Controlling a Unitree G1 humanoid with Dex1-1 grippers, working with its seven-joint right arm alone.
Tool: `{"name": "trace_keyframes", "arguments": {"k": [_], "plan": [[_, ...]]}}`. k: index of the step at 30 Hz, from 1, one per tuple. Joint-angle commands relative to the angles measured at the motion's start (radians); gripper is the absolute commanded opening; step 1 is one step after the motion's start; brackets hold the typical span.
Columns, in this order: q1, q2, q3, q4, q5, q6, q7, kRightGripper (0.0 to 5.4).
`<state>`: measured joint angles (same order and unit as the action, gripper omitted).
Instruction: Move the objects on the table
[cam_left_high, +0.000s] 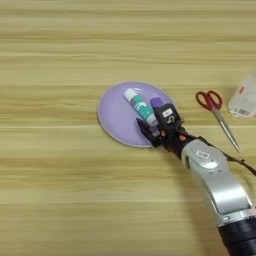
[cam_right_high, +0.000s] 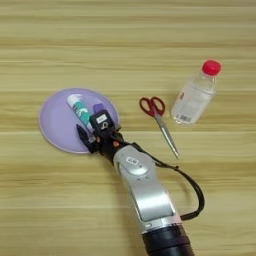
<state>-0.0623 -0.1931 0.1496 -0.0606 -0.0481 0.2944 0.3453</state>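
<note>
Table (cam_right_high: 45, 200): big light-yellow wood top with plank grain running side to side, fills pretty much the whole view.
Arm (cam_right_high: 147, 192): silver forearm coming up from the bottom edge, angled toward the upper left, with a black cable looping out on its right side.
Plate (cam_left_high: 114, 117): round lilac plate, left of the table's middle. The tube lies on it and the gripper hangs over its lower right part.
Bottle (cam_right_high: 195, 95): clear plastic, red cap, white label, standing upright with the cap at the top. It's off to the right, well apart from the plate, with the scissors between them.
Scissors (cam_right_high: 160, 120): red handles, metal blades pointing down and right, flat on the table just left of the bottle.
Gripper (cam_left_high: 152, 130): black, at the plate's lower right, right at the near end of the tube. One dark finger (cam_left_high: 145, 131) pokes out on the left side, but honestly can't tell if the fingers are spread or pinching the tube.
Tube (cam_left_high: 139, 106): short teal-and-white stick with a white cap, lying diagonally on the plate, cap end toward the upper left.
</note>
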Motion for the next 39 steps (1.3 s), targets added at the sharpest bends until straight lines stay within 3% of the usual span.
{"name": "trace_keyframes", "arguments": {"k": [1,18,35,39], "plan": [[-0.053,-0.008,-0.009,-0.033,0.000,-0.027,-0.006,3.56],[-0.058,-0.024,-0.013,-0.085,-0.009,-0.012,-0.005,5.34],[-0.093,-0.047,-0.029,-0.065,-0.038,-0.027,-0.024,5.34],[-0.097,-0.033,-0.031,-0.041,-0.013,-0.018,-0.009,5.34]]}}
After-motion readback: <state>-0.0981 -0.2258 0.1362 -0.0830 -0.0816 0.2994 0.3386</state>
